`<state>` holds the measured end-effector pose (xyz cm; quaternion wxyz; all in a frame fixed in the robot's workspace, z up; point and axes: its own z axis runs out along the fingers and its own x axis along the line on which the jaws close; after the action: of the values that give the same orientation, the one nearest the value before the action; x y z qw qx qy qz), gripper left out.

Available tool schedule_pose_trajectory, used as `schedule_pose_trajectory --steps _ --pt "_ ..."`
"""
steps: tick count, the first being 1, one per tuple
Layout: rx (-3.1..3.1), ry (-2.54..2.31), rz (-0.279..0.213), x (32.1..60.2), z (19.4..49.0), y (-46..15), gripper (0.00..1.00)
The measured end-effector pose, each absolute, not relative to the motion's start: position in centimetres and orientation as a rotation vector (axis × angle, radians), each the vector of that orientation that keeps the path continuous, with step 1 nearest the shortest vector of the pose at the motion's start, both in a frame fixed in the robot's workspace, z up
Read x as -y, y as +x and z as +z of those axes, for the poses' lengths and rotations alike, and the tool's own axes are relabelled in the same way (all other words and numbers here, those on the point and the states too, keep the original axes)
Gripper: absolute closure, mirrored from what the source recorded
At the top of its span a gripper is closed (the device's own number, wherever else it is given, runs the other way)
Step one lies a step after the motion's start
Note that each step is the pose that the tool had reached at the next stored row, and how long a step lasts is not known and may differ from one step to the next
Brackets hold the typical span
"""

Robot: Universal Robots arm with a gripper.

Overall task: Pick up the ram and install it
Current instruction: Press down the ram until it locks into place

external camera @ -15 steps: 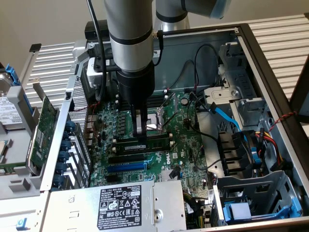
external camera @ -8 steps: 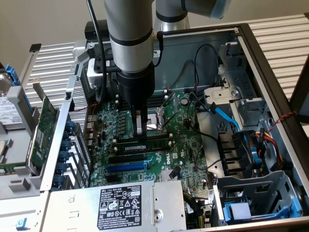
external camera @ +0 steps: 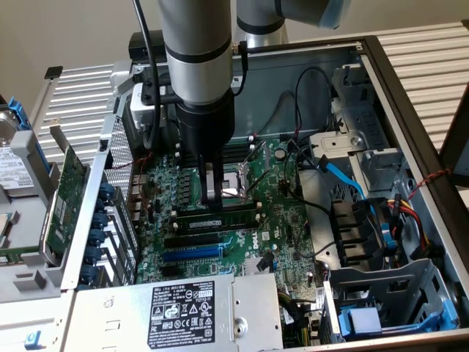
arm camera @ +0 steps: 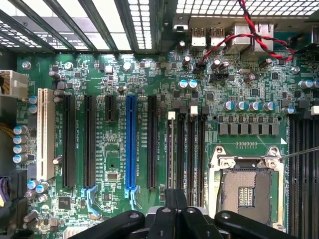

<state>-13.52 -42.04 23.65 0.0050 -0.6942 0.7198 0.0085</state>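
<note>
- The gripper [external camera: 214, 196] has its jaws drawn together, and they hold nothing.
- Its tip hangs just above the ram [external camera: 218, 219], close to it; whether the two touch cannot be told.
- The ram lies along a slot on the motherboard [external camera: 242, 242], a narrow green stick with black chips, level with the board.
- In the wrist view the gripper [arm camera: 175, 199] points down at a row of long black memory slots [arm camera: 192, 149], one of which carries the ram [arm camera: 171, 149] seen edge-on.
- The CPU socket [arm camera: 247, 186] sits just beside those slots, its metal frame bare.
- A blue expansion slot [arm camera: 130, 144] runs parallel to them, further off.
- In the exterior view a grey power supply [external camera: 183, 308] with a black label lies at the near edge of the open case [external camera: 399, 110].
- A green expansion card [external camera: 62, 194] stands outside the case at the exterior view's left.
</note>
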Motion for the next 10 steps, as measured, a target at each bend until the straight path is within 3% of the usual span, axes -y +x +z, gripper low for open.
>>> schedule_pose_trajectory --steps 10 --pt "-2.253 -2.173 0.029 42.07 24.55 -13.51 0.89"
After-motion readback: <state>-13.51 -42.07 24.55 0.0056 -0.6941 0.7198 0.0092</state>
